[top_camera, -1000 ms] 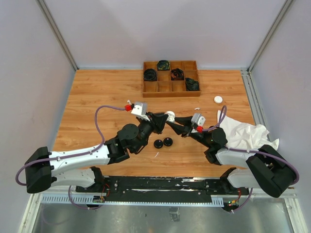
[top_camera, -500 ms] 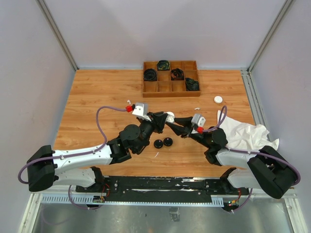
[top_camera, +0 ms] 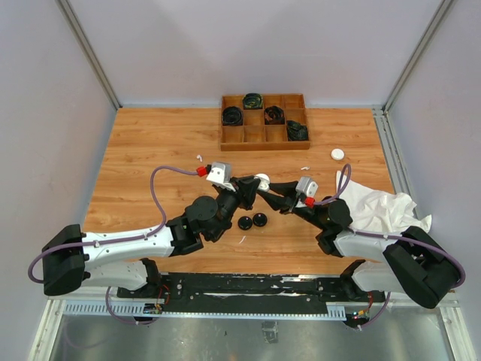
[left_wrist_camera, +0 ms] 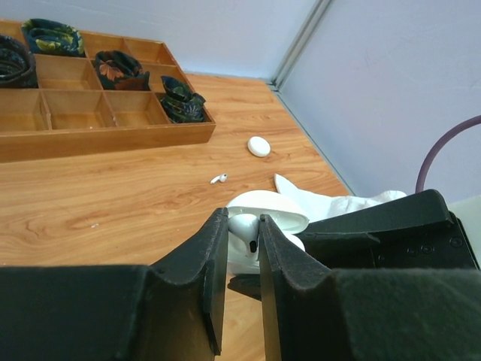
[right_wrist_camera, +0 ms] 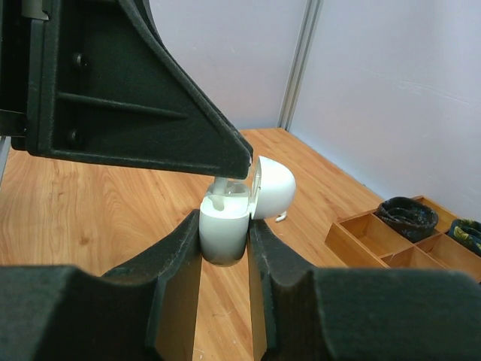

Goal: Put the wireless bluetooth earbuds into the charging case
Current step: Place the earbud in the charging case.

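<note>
My right gripper (right_wrist_camera: 224, 229) is shut on a white charging case (right_wrist_camera: 223, 229) with its lid (right_wrist_camera: 272, 186) open, held above the table. My left gripper (left_wrist_camera: 242, 239) is shut on a white earbud (left_wrist_camera: 245, 229), its stem going down into the open case (left_wrist_camera: 274, 210). In the top view the two grippers meet at the case (top_camera: 262, 180) in the table's middle. A loose white earbud (left_wrist_camera: 219, 179) lies on the wood beyond; it also shows in the top view (top_camera: 304, 167). Another white earbud (top_camera: 199, 157) lies left.
A wooden divided tray (top_camera: 263, 134) with rolled dark cloths stands at the back. A closed white case (top_camera: 337, 154) lies right of it. Two black round cases (top_camera: 252, 221) sit below the grippers. A white cloth (top_camera: 379, 207) lies at the right.
The left arm has moved slightly down. The right arm has barely moved.
</note>
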You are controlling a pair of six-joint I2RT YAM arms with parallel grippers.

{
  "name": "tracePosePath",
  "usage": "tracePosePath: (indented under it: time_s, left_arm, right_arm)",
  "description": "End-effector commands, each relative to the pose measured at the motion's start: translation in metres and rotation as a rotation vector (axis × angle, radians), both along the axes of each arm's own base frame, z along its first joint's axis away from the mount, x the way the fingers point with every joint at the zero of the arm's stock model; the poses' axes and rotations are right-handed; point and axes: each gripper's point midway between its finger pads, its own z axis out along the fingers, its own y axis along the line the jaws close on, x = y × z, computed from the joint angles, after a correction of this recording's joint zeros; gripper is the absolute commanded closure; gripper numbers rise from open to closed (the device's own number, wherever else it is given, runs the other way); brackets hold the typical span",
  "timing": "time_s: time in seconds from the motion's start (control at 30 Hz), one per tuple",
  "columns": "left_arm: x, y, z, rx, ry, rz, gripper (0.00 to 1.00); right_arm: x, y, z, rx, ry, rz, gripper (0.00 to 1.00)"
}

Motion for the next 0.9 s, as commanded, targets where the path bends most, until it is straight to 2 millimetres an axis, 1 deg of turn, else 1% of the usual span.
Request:
tracePosePath:
  time_s: [0.0,0.13,0.33,0.4,0.57,0.67,0.73,0.87]
  left_arm:
    - [-0.006,-0.005,-0.004,0.018,-0.007,-0.018,0.73]
    - [-0.008,-0.003,-0.003,0.013,-0.006,-0.021,0.68]
    - [-0.01,-0.004,0.001,0.009,0.006,-0.033,0.57]
    - [-0.01,-0.002,0.003,0.006,0.013,-0.031,0.52]
    - [-0.009,0.01,0.017,0.033,0.0,-0.001,0.41]
    - [-0.006,0.021,0.018,0.083,-0.008,0.034,0.37]
    - [0.0,0.028,0.013,0.124,0.004,0.066,0.35]
    - [0.018,0.042,-0.004,0.174,0.074,0.097,0.33]
  right_arm:
    - [-0.007,-0.003,0.021,0.052,-0.076,-0.008,0.82]
    - [-0.006,-0.004,0.018,0.047,-0.073,-0.012,0.82]
    - [-0.006,-0.004,0.015,0.041,-0.071,-0.014,0.82]
    - [-0.006,-0.006,0.013,0.036,-0.073,-0.026,0.81]
    - [-0.003,-0.013,0.005,0.022,-0.073,-0.069,0.81]
    - [-0.002,-0.017,0.001,0.011,-0.076,-0.09,0.81]
    - [-0.002,-0.019,-0.004,0.0,-0.075,-0.101,0.81]
    - [-0.001,-0.026,-0.014,-0.022,-0.074,-0.136,0.8]
